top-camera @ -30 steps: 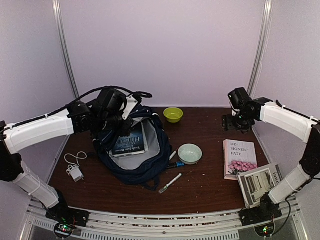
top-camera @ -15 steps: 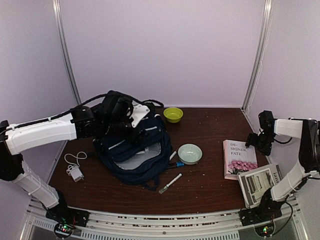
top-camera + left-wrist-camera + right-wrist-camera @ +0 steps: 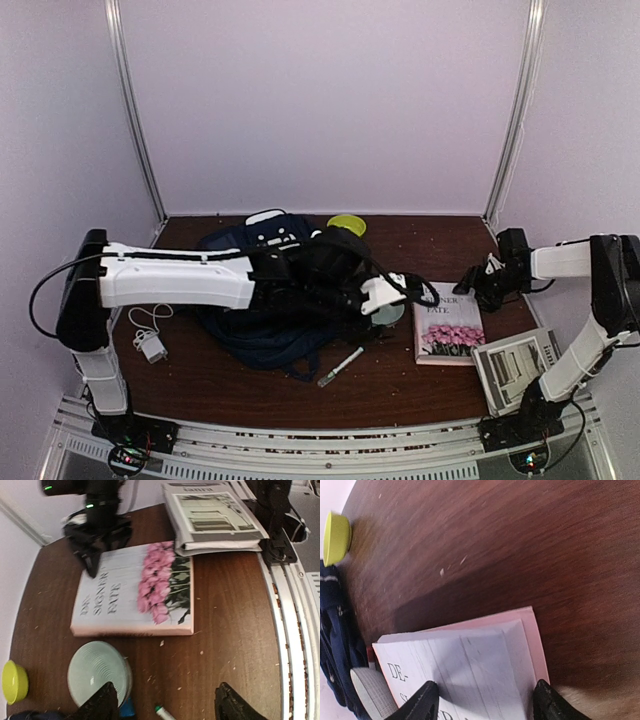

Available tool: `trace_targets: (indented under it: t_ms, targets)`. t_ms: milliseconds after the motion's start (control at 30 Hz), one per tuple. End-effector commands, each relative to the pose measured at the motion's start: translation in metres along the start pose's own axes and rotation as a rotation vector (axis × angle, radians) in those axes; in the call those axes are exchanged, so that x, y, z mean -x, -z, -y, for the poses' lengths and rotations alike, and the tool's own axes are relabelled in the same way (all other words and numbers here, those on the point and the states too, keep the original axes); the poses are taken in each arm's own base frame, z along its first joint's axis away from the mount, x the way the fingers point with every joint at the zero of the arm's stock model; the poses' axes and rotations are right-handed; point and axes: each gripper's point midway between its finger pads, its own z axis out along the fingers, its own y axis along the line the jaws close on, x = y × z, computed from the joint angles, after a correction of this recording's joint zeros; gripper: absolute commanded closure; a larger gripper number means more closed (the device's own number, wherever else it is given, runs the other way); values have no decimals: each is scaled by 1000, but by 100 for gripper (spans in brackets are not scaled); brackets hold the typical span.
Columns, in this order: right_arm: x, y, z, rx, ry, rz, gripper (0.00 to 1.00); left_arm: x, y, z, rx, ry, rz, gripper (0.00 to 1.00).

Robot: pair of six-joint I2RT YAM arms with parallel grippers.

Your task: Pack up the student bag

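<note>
The student bag (image 3: 240, 335), navy with a white patch at its top, lies left of centre with my left arm stretched across it. My left gripper (image 3: 392, 303) hangs open over the table beside a pale green bowl (image 3: 97, 672) and a marker tip (image 3: 162, 712). Nothing sits between its fingers in the left wrist view (image 3: 167, 705). A book with pink flowers (image 3: 448, 325) lies to its right. My right gripper (image 3: 478, 290) is low at that book's far corner and open (image 3: 485, 702). One finger is over the cover (image 3: 470, 665), the other just past its side edge.
A grey book (image 3: 515, 365) lies at the front right, close to the right arm's base. A yellow bowl (image 3: 347, 224) stands at the back, a white marker (image 3: 341, 366) lies in front of the bag, and a white charger with its cable (image 3: 150, 340) lies at the left.
My left gripper opened and swung from the bag's mouth rightward to the pale bowl. My right arm dropped to the flowered book, which slid left.
</note>
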Motion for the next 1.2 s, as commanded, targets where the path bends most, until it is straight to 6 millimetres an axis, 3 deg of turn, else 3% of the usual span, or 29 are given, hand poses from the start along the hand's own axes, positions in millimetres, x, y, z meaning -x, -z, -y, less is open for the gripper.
trace_targets:
  t_ms: [0,100,300,567,800,933,1167]
  targets:
    - [-28,3,-15,4,51,-74,34,11,-43,22,-94,-91,23,31]
    - [-27,13,-7,-59,91,-63,32,10,-67,26,-100,-95,-7,30]
    - [-35,26,4,-118,122,-67,22,2,-88,48,-136,-137,-46,26]
    - [-67,10,14,-66,95,-153,20,-39,-122,47,-96,-123,-161,30]
    - [-82,7,-7,83,105,-213,22,-61,-145,31,-29,-81,-218,36]
    - [-88,12,-21,163,122,-237,32,-67,-149,21,8,-50,-218,37]
    - [-89,53,-68,313,184,-206,37,-51,-148,5,38,-31,-157,36]
